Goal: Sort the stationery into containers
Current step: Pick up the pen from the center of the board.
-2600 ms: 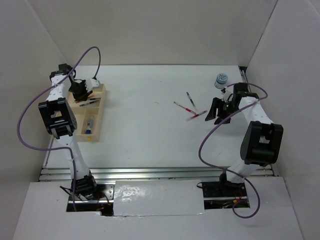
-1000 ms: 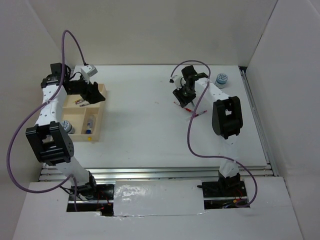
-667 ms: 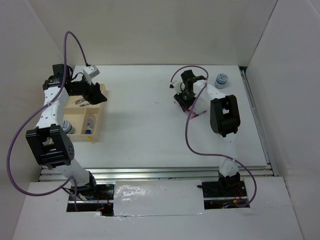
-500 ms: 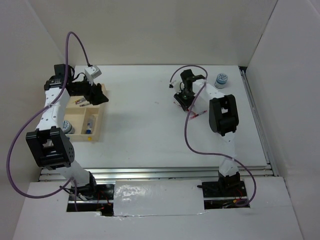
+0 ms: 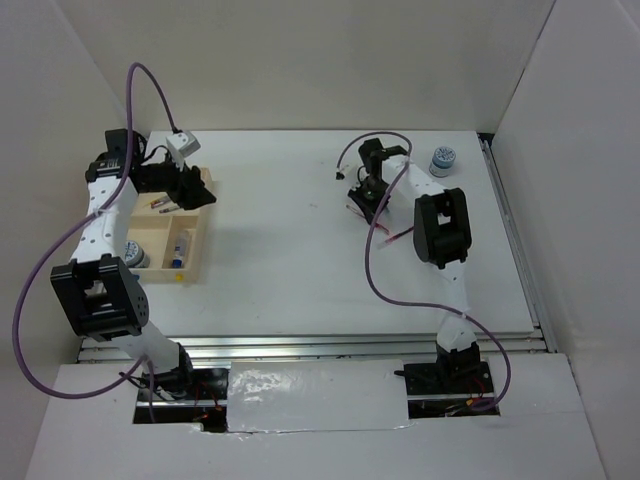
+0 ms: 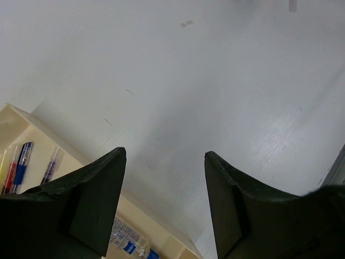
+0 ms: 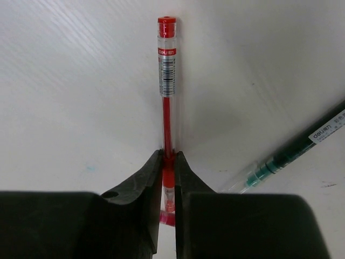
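Note:
My right gripper (image 7: 168, 157) is shut on a red pen (image 7: 167, 81) that lies on the white table, pinching it near its tip end. In the top view this gripper (image 5: 367, 201) is at the table's far middle-right. A dark teal pen (image 7: 302, 144) lies just to the right of it. Another red pen (image 5: 400, 233) lies a little nearer. My left gripper (image 6: 164, 155) hangs open and empty above the far right corner of the light-wood tray (image 5: 204, 238). The tray holds pens (image 6: 17, 168) in its far compartment and a small clear bottle (image 6: 128, 245) with a blue cap.
A blue-and-white patterned roll (image 5: 442, 160) stands at the far right of the table. Another roll (image 5: 133, 256) sits at the tray's left side. White walls close the table in on the left, back and right. Purple cables loop over both arms.
My right gripper has come down over the red pen and shut on it. The left gripper has shifted slightly above the tray's corner and stays open.

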`<state>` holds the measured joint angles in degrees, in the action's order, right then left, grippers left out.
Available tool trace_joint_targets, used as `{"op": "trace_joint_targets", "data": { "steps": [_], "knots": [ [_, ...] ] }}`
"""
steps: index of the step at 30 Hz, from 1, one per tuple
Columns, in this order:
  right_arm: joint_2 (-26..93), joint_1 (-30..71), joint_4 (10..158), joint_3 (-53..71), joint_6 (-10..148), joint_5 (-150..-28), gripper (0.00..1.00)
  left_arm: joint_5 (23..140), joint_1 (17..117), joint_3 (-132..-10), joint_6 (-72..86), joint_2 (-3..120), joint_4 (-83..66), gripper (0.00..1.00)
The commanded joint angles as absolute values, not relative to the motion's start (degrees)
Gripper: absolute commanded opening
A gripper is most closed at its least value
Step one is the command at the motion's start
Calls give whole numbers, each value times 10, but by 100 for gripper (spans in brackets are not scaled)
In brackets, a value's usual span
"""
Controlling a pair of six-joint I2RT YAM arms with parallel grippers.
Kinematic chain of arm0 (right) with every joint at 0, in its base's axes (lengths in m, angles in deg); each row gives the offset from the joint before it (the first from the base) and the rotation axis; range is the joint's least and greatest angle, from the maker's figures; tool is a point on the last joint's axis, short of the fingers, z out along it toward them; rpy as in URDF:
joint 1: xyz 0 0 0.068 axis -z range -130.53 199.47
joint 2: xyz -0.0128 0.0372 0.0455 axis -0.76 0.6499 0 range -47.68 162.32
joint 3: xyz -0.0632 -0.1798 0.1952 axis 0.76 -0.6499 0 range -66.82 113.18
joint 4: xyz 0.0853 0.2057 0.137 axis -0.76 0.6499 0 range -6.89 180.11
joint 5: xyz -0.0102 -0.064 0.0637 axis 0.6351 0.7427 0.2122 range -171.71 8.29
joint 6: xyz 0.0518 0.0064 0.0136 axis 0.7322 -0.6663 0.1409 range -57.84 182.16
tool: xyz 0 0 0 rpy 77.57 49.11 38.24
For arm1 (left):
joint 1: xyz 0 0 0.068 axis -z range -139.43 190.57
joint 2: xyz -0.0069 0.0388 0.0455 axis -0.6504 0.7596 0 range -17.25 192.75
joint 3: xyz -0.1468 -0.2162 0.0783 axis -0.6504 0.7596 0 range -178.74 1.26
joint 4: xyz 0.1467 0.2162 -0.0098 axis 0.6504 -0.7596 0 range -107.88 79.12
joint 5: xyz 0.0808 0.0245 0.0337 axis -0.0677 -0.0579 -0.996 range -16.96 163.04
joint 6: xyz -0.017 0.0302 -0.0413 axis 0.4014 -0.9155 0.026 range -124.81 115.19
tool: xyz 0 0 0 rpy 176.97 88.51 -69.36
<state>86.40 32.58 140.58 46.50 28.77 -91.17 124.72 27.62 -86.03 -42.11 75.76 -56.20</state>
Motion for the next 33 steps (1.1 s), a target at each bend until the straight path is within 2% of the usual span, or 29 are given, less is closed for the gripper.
{"op": "trace_joint_targets", "data": {
  "steps": [1,3,6,11,14,15,20,23,33],
  "knots": [
    [852,296,1427,516,308,-938,4,1294,261,-836,-413,694,-524,72],
    [830,279,1427,546,329,-942,0,1282,254,-795,-388,663,-443,73],
    [801,241,1443,595,349,-952,0,1259,248,-771,-383,598,-365,77],
    [738,171,1445,555,368,-986,0,1250,270,-756,-509,520,-402,79],
    [704,127,1454,504,400,-1078,0,1231,338,-731,-630,480,-486,81],
    [702,120,1465,500,407,-1109,0,1211,393,-700,-673,454,-501,82],
    [707,108,1488,493,464,-1282,0,1053,595,-573,-727,376,-480,82],
    [697,105,1485,475,468,-1305,0,977,686,-535,-731,366,-467,81],
    [697,96,1529,441,435,-1381,0,904,749,-519,-759,408,-426,78]
  ]
}}
